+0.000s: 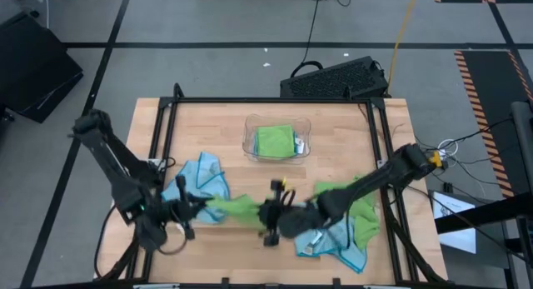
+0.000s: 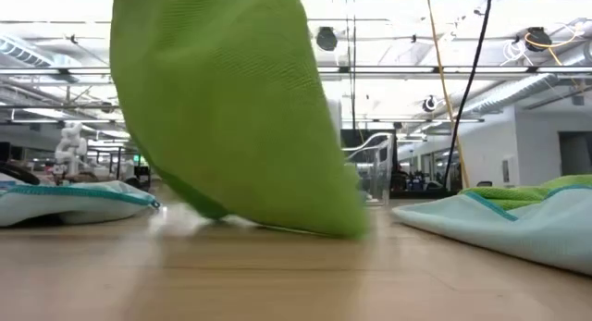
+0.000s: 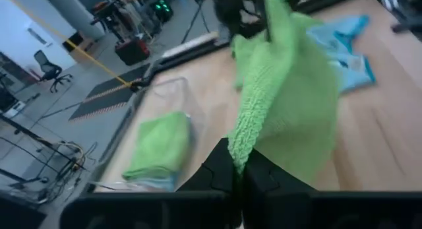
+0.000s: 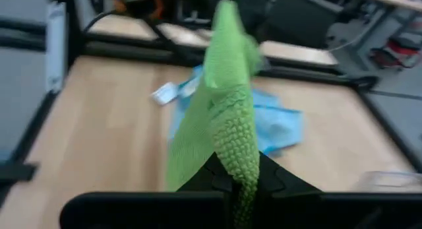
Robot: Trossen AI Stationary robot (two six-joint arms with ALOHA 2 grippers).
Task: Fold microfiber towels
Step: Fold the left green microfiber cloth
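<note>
Both grippers hold one green towel (image 1: 237,207) stretched between them above the front of the worktop (image 1: 333,131): the left gripper (image 1: 193,207) has its fingers clenched on one corner, the right gripper (image 1: 271,212) on another. To fold cleanly, keep the edge taut, lower the hanging cloth flat, and align corners before letting go.

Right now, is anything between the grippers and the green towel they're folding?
No. The left gripper and right gripper are both shut on the lime green towel, stretched between them above the table.
</note>
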